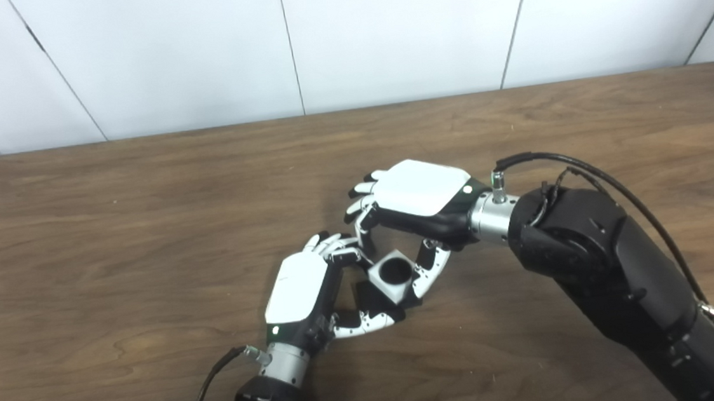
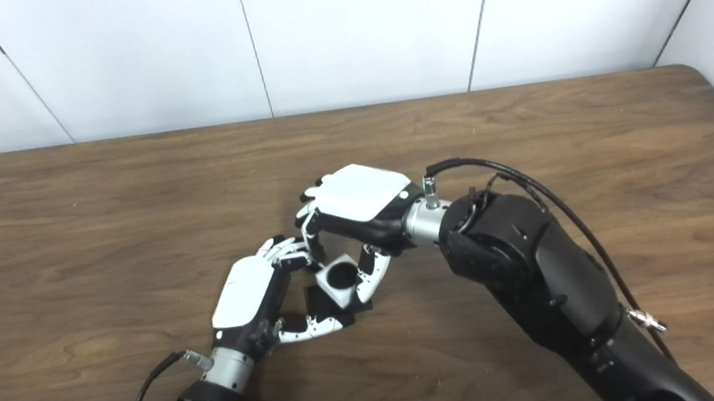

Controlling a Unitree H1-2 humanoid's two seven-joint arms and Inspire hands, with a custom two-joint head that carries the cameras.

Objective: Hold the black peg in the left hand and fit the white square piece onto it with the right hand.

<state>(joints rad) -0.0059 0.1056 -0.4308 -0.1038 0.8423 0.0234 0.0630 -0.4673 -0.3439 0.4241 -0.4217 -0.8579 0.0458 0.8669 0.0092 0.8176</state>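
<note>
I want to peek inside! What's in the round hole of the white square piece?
The white square piece, between the two hands, shows only a dark round hole. Black parts sit under it at the left hand; whether the peg is inside is hidden.

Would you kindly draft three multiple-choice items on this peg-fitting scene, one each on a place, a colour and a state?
1. Where is the white square piece?
A. between the two hands
B. at the table's far edge
C. on the right forearm

2. What colour is the table?
A. white
B. brown wood
C. blue

3. How does the right hand stand?
A. open, flat on the table
B. opening at the white square piece
C. out of view

Answers:
1 A: it sits between the left hand and the right hand.
2 B: wood grain shows.
3 B: its fingers and thumb are opening at the piece's sides.
</note>
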